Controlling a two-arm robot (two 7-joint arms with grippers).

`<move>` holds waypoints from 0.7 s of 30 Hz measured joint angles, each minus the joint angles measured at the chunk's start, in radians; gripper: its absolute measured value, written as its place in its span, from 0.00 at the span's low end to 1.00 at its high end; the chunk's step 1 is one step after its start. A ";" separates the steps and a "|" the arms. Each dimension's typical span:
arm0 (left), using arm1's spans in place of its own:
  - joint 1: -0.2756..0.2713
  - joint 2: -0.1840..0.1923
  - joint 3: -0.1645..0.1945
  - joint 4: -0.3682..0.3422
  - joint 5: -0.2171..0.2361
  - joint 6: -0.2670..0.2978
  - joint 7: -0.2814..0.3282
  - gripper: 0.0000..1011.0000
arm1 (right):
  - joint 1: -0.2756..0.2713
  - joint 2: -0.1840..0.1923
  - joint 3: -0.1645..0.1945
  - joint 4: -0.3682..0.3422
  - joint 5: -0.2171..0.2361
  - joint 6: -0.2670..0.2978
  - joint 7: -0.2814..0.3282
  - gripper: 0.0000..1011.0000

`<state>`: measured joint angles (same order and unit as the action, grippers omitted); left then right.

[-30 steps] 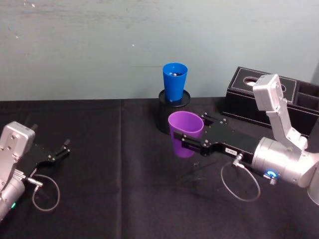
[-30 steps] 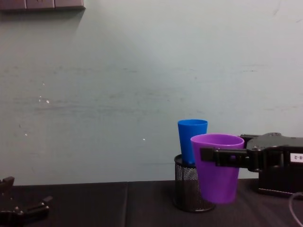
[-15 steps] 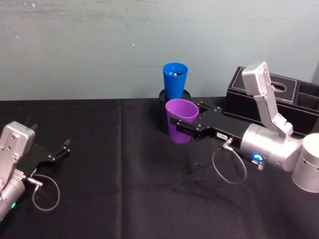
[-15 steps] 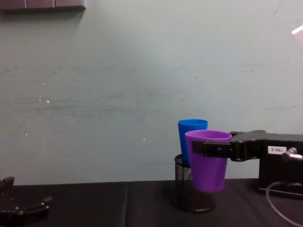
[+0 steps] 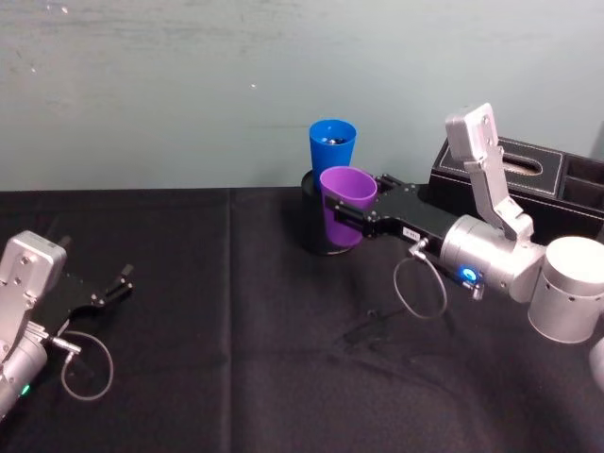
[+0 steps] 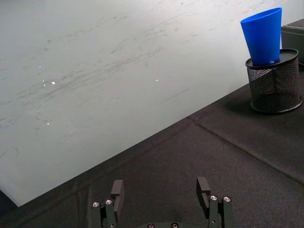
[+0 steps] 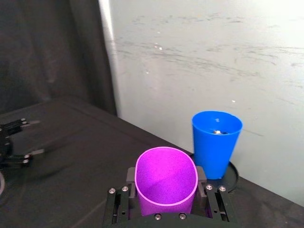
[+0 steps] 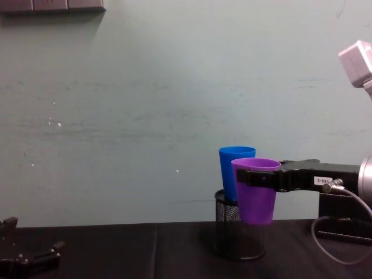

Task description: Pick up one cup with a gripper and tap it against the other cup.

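The purple cup (image 5: 345,204) hangs upright above the table, with my right gripper (image 5: 351,213) shut on its sides just below the rim. It is right in front of the blue cup (image 5: 331,151), which stands on top of a black mesh pen holder (image 5: 319,238). In the right wrist view a narrow gap shows between the purple cup (image 7: 166,183) and the blue cup (image 7: 216,142). From the chest, the purple cup (image 8: 256,192) overlaps the blue cup (image 8: 226,174). My left gripper (image 6: 160,194) is held open and empty above the table at the far left (image 5: 109,289).
A black box (image 5: 528,172) stands at the back right, just behind my right arm. The wall rises directly behind the pen holder (image 8: 232,235). A grey cable loop (image 5: 420,288) hangs under the right wrist. Black cloth (image 5: 217,330) covers the table.
My right gripper has carried the purple cup back, from the table's middle to just in front of the blue cup. The left arm has not moved.
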<state>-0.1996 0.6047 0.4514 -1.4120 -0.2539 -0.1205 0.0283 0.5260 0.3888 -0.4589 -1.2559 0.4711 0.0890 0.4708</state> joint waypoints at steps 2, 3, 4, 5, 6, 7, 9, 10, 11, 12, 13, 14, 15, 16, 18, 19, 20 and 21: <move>0.000 0.000 0.000 0.000 0.000 0.000 0.000 0.99 | 0.010 -0.011 0.004 0.022 -0.008 -0.002 -0.006 0.71; 0.000 0.000 0.000 0.000 0.000 0.000 0.000 0.99 | 0.017 -0.018 0.007 0.036 -0.013 -0.004 -0.007 0.71; 0.000 0.000 0.000 0.000 0.000 0.000 0.000 0.99 | 0.017 -0.018 0.007 0.036 -0.013 -0.004 -0.007 0.71; 0.000 0.000 0.000 0.000 0.000 0.000 0.000 0.99 | 0.021 -0.024 0.010 0.049 -0.017 -0.006 -0.008 0.71; 0.000 0.000 0.000 0.000 0.000 0.000 0.000 0.99 | 0.024 -0.027 0.012 0.055 -0.019 -0.007 -0.008 0.71; 0.000 0.000 0.000 0.000 0.000 0.000 0.000 0.99 | 0.029 -0.033 0.014 0.065 -0.023 -0.008 -0.009 0.71; 0.000 0.000 0.000 0.000 0.000 0.000 0.000 0.99 | 0.038 -0.042 0.018 0.084 -0.029 -0.012 -0.010 0.71; 0.000 0.000 0.000 0.000 0.000 0.000 0.000 0.99 | 0.038 -0.042 0.018 0.084 -0.029 -0.012 -0.010 0.71; 0.000 0.000 0.000 0.000 0.000 0.000 0.000 0.99 | 0.044 -0.047 0.021 0.095 -0.033 -0.015 -0.011 0.71; 0.000 0.000 0.000 0.000 0.000 0.000 0.000 0.99 | 0.047 -0.050 0.022 0.100 -0.035 -0.016 -0.011 0.71; 0.000 0.000 0.000 0.000 0.000 0.000 0.000 0.99 | 0.049 -0.053 0.023 0.106 -0.037 -0.017 -0.011 0.71; 0.000 0.000 0.000 0.000 0.000 0.000 0.000 0.99 | 0.055 -0.059 0.026 0.118 -0.040 -0.020 -0.011 0.71; 0.000 0.000 0.000 0.000 0.000 0.000 0.000 0.99 | 0.059 -0.062 0.027 0.122 -0.042 -0.021 -0.012 0.71; 0.000 0.000 0.000 0.000 0.000 0.000 0.000 0.99 | 0.061 -0.064 0.028 0.126 -0.044 -0.022 -0.012 0.71; 0.000 0.000 0.000 0.000 0.000 0.000 0.000 0.99 | 0.069 -0.072 0.032 0.139 -0.048 -0.025 -0.013 0.71; 0.000 0.000 0.000 0.000 0.000 0.000 0.000 0.99 | 0.071 -0.074 0.033 0.142 -0.050 -0.026 -0.013 0.71; 0.000 0.000 0.000 0.000 0.000 0.000 0.000 0.99 | 0.073 -0.076 0.035 0.145 -0.052 -0.026 -0.013 0.71; 0.000 0.000 0.000 0.000 0.000 0.000 0.000 0.99 | 0.076 -0.080 0.037 0.151 -0.054 -0.027 -0.013 0.71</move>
<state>-0.1996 0.6047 0.4514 -1.4120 -0.2539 -0.1205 0.0283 0.6016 0.3086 -0.4221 -1.1049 0.4171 0.0625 0.4579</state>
